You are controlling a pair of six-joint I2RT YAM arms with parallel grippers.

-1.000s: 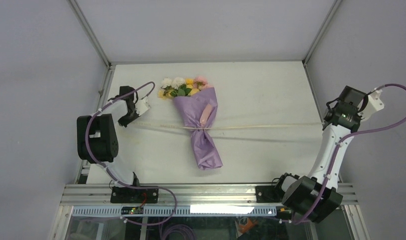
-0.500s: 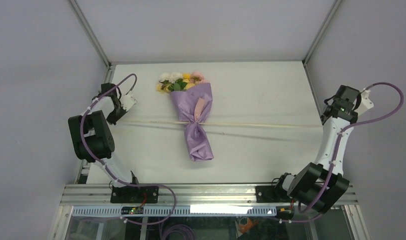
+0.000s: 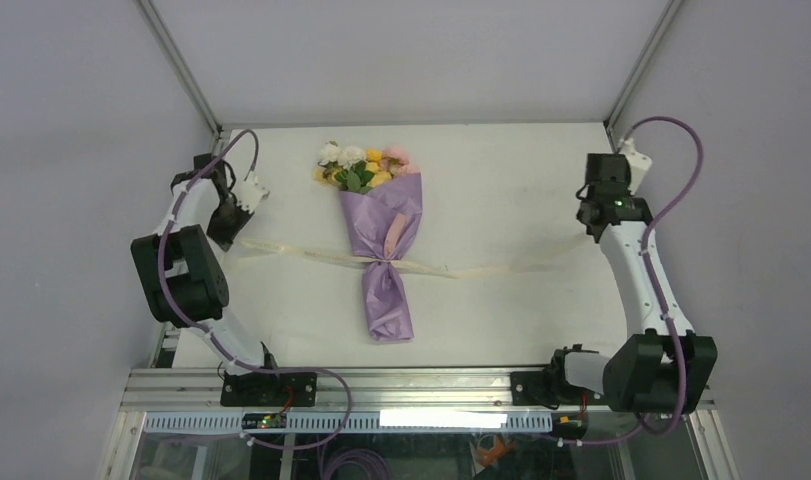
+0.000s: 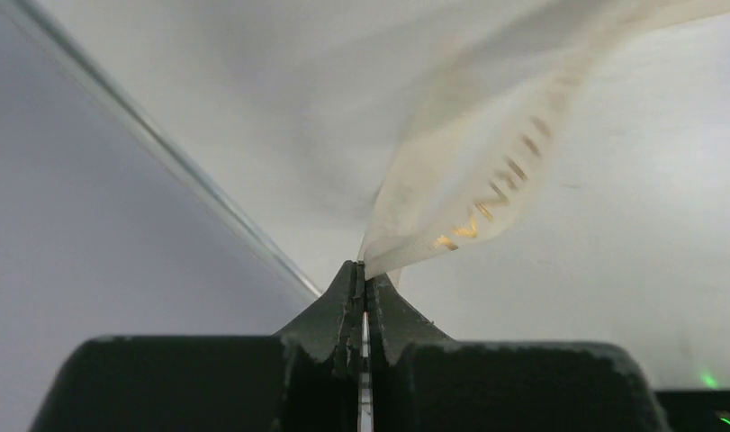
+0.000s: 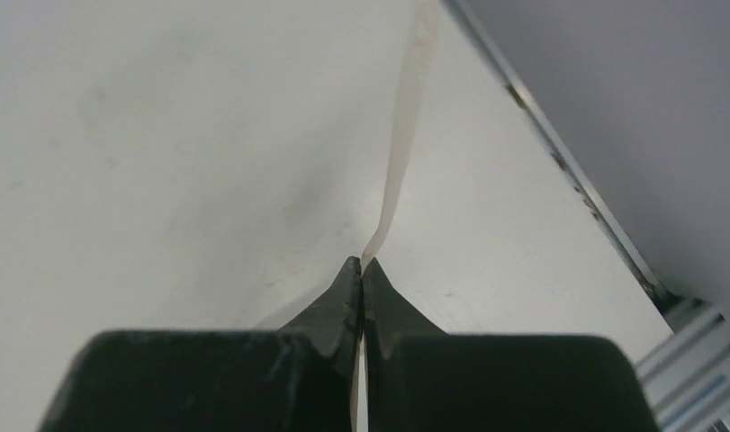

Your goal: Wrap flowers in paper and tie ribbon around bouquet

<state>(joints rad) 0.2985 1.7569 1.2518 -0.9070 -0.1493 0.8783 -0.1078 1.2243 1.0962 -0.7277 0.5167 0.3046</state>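
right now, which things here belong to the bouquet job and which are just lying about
Job: bouquet, ribbon round its neck, left tool and right tool, each shut on a ribbon end.
Just there: table, metal frame rail.

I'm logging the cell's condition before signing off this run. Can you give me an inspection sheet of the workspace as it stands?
Surface: white table, faint scuffs in the right wrist view.
Job's things: bouquet lies flat mid-table, flowers toward the far edge. The ribbon cinches the lilac paper at the waist, and its ends sag out to both sides.
Clutter: nothing seen.
Grippers: left gripper shut on the ribbon's left end; right gripper shut on its right end.
Cables: a purple cable loops above each wrist, apart from the ribbon.
Surroundings: grey walls, metal frame posts, rail at the near edge.
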